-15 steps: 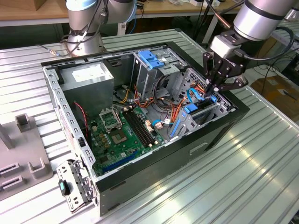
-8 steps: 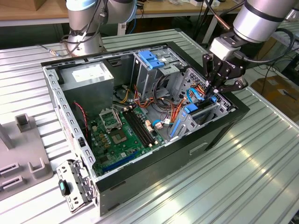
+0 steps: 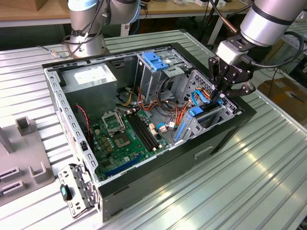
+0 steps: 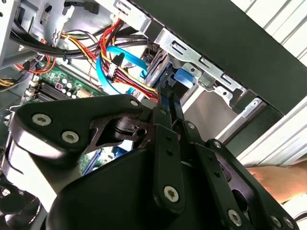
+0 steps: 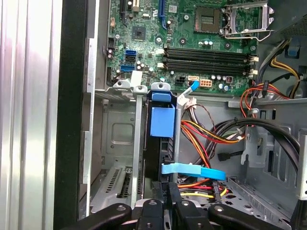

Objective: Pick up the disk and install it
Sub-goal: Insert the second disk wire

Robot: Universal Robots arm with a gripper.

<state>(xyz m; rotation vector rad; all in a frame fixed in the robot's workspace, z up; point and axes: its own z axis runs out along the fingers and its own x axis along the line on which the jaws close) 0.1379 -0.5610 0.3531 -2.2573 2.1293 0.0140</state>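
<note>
Claw [image 5: 169, 199] closed, apparently on the disk [image 5: 160, 139] standing edgewise in the drive cage [image 5: 117, 124].

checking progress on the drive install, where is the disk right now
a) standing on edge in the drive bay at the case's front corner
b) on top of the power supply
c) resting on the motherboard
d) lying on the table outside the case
a, the disk stands on edge in the drive bay, with the pincer right at its end.
</note>
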